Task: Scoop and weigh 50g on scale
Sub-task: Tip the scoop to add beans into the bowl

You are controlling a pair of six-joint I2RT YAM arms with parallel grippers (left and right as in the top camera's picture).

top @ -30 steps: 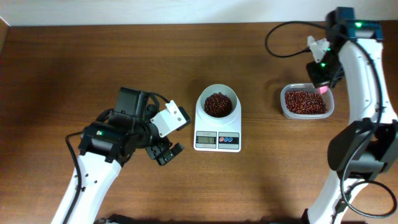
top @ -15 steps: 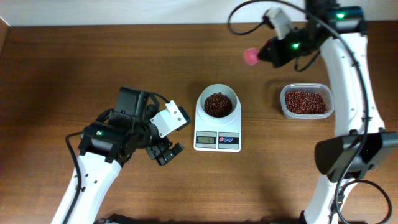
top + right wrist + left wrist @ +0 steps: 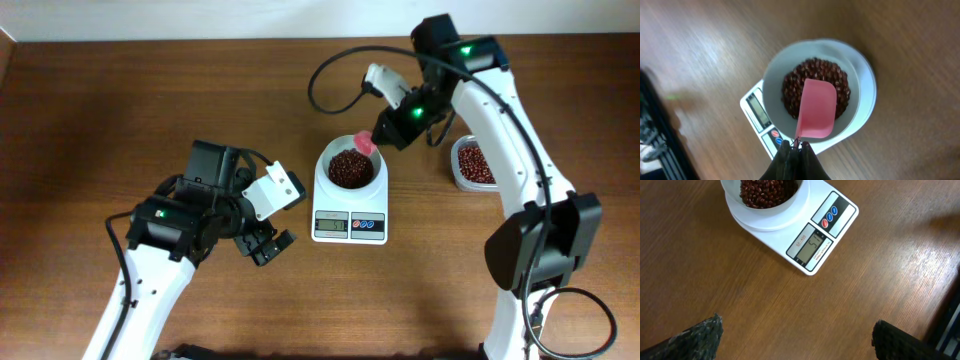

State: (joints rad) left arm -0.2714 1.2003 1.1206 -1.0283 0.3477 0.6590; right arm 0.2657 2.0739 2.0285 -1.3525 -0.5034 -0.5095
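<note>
The white scale (image 3: 350,205) stands mid-table, its round bowl (image 3: 350,166) holding red beans. In the right wrist view the same scale (image 3: 757,117) and bowl (image 3: 812,90) lie below a pink scoop (image 3: 816,110). My right gripper (image 3: 799,148) is shut on the scoop's handle, holding the scoop (image 3: 365,142) over the bowl's far right rim. My left gripper (image 3: 262,245) stays open over bare wood left of the scale, with nothing between its fingers (image 3: 697,337). The left wrist view shows the scale (image 3: 815,235) with its lit display.
A clear plastic tub (image 3: 472,165) of red beans sits right of the scale, partly hidden by my right arm. A cable loops above the bowl at the table's far side.
My right arm swung left with the pink scoop, from over the bean tub to above the scale's bowl. The left arm has not moved.
</note>
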